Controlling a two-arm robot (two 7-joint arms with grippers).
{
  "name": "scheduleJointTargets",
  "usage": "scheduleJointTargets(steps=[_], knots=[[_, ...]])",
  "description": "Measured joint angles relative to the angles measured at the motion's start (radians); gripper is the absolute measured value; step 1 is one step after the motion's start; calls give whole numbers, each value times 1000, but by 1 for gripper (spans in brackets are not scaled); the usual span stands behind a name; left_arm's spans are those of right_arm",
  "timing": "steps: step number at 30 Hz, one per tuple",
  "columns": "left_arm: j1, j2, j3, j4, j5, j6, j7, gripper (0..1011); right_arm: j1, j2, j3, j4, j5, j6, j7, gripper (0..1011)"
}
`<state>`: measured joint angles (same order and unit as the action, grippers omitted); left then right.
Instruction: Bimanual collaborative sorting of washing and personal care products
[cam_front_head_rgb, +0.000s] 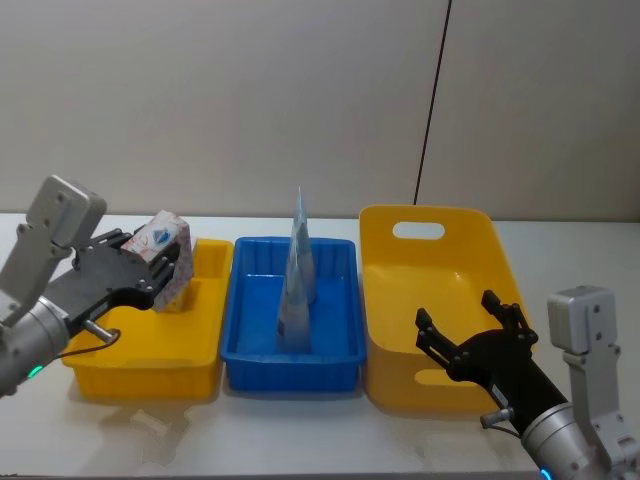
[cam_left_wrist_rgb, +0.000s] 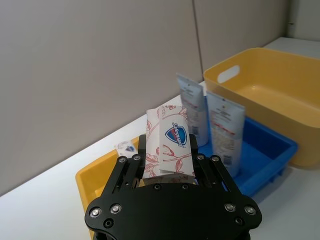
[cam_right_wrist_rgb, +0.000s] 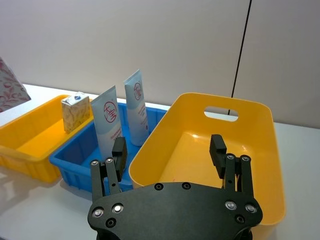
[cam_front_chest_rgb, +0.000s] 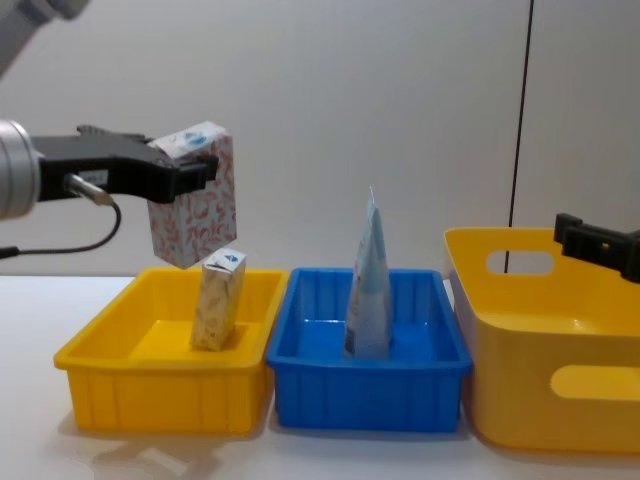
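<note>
From the head view, my left claw (cam_front_head_rgb: 165, 268) is clamped on the white box with red leaves (cam_front_head_rgb: 158, 240). It holds the box tilted in the air over the far end of the shallow yellow bin (cam_front_head_rgb: 140, 375). My right claw (cam_front_head_rgb: 472, 335) hangs near the front of the deep yellow bin (cam_front_head_rgb: 440, 290), fingers spread. Between the two bins, the pale-blue pouches (cam_front_head_rgb: 297, 290) stand on end in the blue bin (cam_front_head_rgb: 290, 368).

In the left wrist view, my fingers pinch the box by its two sides, low on its body. The small carton (cam_left_wrist_rgb: 125, 148) stands beyond it.

In the right wrist view, my right claw is apart with nothing between its fingers, and the deep bin below is bare.

From the chest view, the box's lower corner hangs close to the carton's top, and I cannot tell whether they clear. I judge this step to be setting the box down here. I should line it up over bare floor beside the carton and level it. Then I lower it right down before letting go, so the carton isn't knocked over.
</note>
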<state>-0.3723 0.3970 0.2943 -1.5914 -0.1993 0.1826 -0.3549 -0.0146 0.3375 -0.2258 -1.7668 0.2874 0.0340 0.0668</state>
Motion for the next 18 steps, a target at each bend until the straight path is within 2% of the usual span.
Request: scheduleJointTargets(steps=[3, 4, 11, 18], knots=[[6, 37, -4, -33, -26, 0, -59, 383, 0, 0, 0, 0, 0, 0, 0, 1000], [6, 37, -4, -33, -26, 0, -59, 383, 0, 0, 0, 0, 0, 0, 0, 1000], [11, 102, -6, -83, -77, -6, -174, 383, 0, 0, 0, 0, 0, 0, 0, 1000], [6, 147, 2, -109, -122, -14, -276, 383, 0, 0, 0, 0, 0, 0, 0, 1000]])
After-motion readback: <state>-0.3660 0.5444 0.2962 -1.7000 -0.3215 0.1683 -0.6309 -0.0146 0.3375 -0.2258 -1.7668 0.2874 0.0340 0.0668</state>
